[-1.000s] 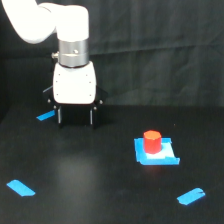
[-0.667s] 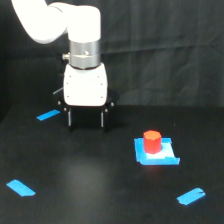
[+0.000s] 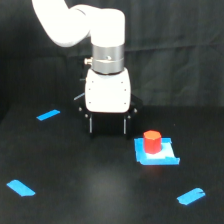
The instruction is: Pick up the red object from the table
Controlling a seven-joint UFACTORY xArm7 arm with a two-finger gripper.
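Observation:
The red object [image 3: 151, 141] is a short red-orange cylinder standing upright on a blue square patch [image 3: 156, 152] on the black table [image 3: 90, 180], at the exterior view's right. My gripper [image 3: 107, 129] hangs from the white arm, above the table and to the left of the red object, a short gap apart from it. Its two dark fingers [image 3: 90, 123] point down, spread apart with nothing between them.
Blue tape strips lie on the table: one at the left behind the gripper [image 3: 48, 115], one at the front left [image 3: 21, 188], one at the front right [image 3: 191, 196]. A black backdrop stands behind the table.
The arm has moved toward the exterior view's right, closer to the red object. The fingers stay spread. The red object has not moved on its patch.

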